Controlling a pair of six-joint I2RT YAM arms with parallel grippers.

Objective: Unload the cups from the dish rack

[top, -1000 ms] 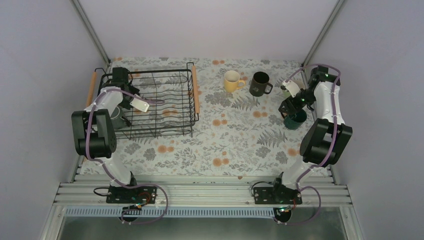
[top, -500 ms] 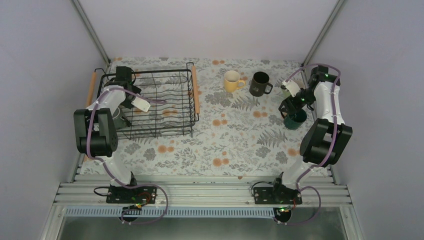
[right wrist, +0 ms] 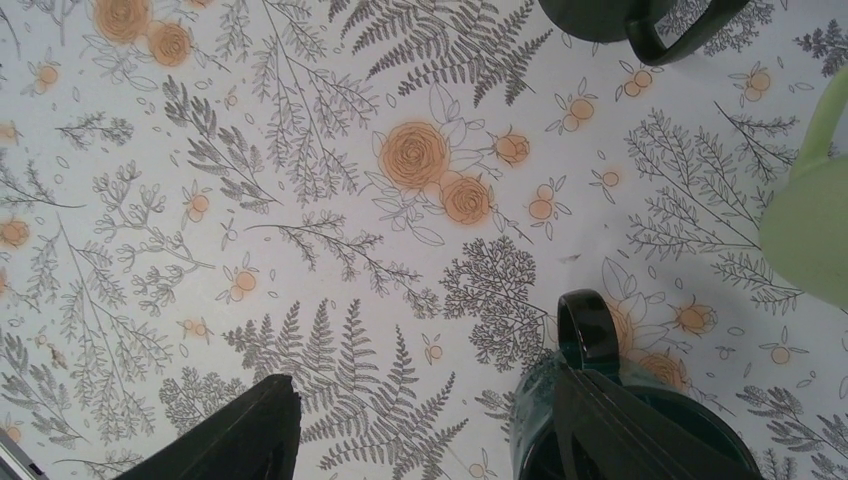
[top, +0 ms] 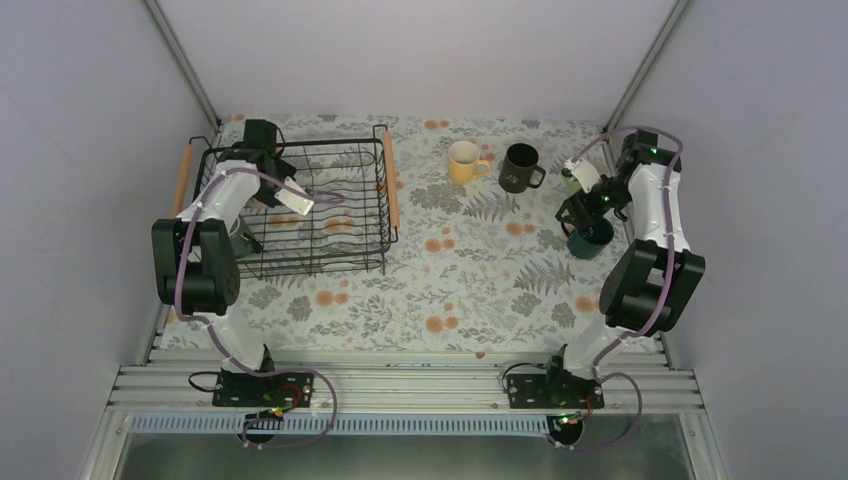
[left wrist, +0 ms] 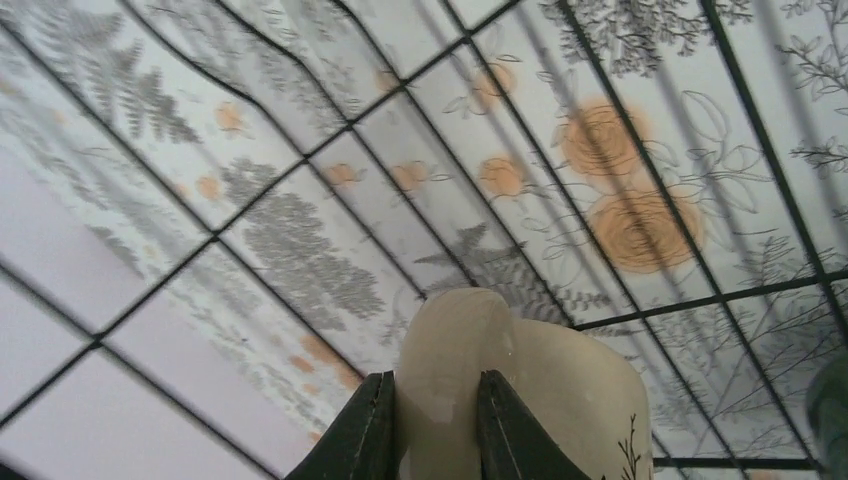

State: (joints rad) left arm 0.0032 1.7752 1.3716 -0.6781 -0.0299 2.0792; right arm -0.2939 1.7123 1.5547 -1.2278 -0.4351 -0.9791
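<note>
Floral tablecloth (top: 450, 290), left pincer (left wrist: 437, 387) clamping cream cup (left wrist: 565, 385), apparently inside dish rack (top: 391, 185)

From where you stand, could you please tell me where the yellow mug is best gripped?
Probably the rim of the yellow mug, from straight above: it stands upright, mouth open, so one finger goes inside and one outside. Take the left wall, since its handle points right toward the black mug, crowding that side.

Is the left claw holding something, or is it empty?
Holding: the left gripper is shut on the handle of the cream mug.
</note>
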